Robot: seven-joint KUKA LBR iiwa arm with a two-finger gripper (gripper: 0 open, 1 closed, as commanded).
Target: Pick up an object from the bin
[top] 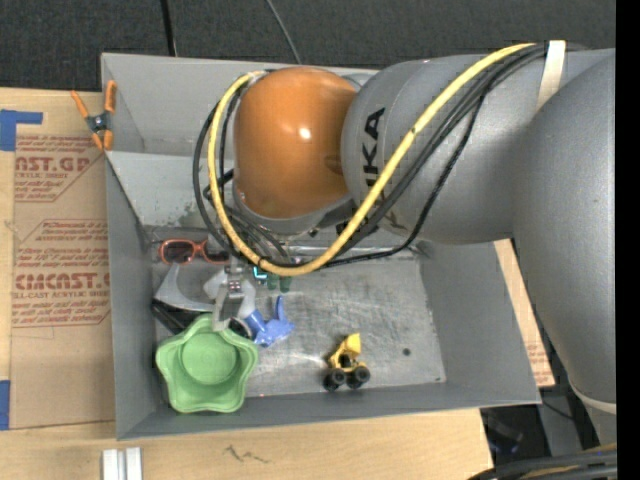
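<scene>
Evidently nothing was lifted yet: fingers [228, 313] hung beside the green bowl [205, 363] and blue piece [268, 326]; open or closed, I couldn't tell.

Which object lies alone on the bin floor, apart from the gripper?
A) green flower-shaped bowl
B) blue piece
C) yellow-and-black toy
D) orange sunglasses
C: the yellow-and-black toy lies by itself; green bowl, blue piece and sunglasses cluster by the gripper.
</scene>
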